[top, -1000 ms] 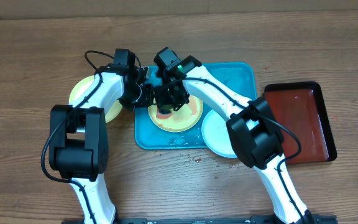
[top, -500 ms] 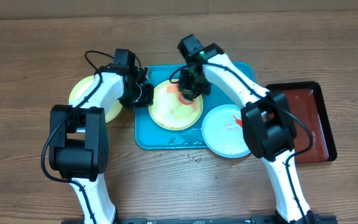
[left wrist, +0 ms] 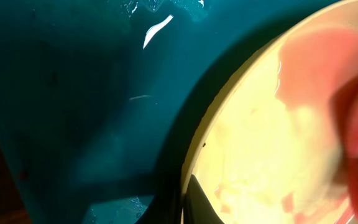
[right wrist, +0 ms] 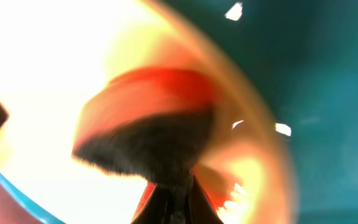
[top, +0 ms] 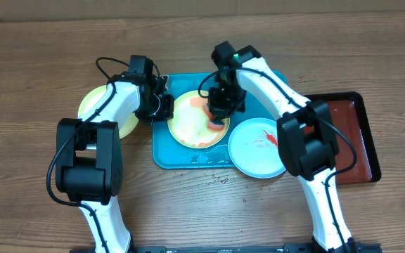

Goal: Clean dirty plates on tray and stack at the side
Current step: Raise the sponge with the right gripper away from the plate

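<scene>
A pale yellow-green plate (top: pixel 192 126) smeared with red sauce lies on the turquoise tray (top: pixel 269 88). My left gripper (top: pixel 162 107) is shut on the plate's left rim; its finger (left wrist: pixel 194 202) lies over the rim of the plate (left wrist: pixel 272 124) in the left wrist view. My right gripper (top: pixel 221 107) is shut on a red sponge with a dark face (right wrist: pixel 148 140) and presses it on the plate's right part (right wrist: pixel 36 56). A white plate (top: pixel 252 154) with red sauce overlaps the tray's front right corner. A second yellow-green plate (top: pixel 93 105) lies on the wood table at the left.
A dark red tray (top: pixel 350 140) lies at the right, close to the white plate. Water drops lie on the turquoise tray's front edge (top: pixel 202 160) and on the table in front of it. Both arms reach in above the tray's back half.
My right gripper has swept the sponge from the plate's left-centre across to its right side. The left gripper stays on the plate's rim. The plates have not shifted.
</scene>
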Controlling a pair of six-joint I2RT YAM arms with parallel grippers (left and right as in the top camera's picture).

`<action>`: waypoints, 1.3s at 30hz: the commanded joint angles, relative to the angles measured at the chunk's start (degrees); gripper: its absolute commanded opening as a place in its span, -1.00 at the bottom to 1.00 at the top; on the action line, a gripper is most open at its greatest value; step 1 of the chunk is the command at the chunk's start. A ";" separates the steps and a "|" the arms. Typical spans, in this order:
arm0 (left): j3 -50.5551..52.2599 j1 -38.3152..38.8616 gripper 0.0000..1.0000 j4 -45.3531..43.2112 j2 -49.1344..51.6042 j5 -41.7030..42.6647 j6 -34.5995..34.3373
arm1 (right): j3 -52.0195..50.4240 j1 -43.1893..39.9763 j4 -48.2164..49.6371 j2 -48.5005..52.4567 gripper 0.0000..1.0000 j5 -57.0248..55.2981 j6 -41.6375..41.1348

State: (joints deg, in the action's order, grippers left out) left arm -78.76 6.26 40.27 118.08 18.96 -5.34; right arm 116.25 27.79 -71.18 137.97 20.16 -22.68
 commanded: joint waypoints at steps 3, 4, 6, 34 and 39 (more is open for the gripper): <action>1.36 -0.26 -0.92 0.48 1.27 -2.38 1.07 | -0.39 5.20 4.17 0.59 -0.93 3.52 0.81; 1.36 -0.26 -0.91 0.46 1.27 -2.38 1.05 | -0.39 5.73 5.38 0.59 -0.93 3.48 -0.39; 1.36 -0.26 -0.92 0.48 1.27 -2.36 1.05 | -0.39 6.34 9.05 0.59 -0.93 2.84 -4.24; 1.38 5.05 -0.22 0.15 4.66 -1.42 -1.09 | 3.13 -10.95 -0.52 -20.76 -0.93 -12.63 -4.26; 1.38 5.62 -0.92 -0.90 6.29 -1.79 -2.58 | 3.13 -12.44 -2.36 -20.76 -0.93 -12.66 -3.87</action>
State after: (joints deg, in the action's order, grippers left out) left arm -79.35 11.18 39.00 119.22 19.88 -7.01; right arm 118.85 15.42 -73.43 117.32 7.90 -27.11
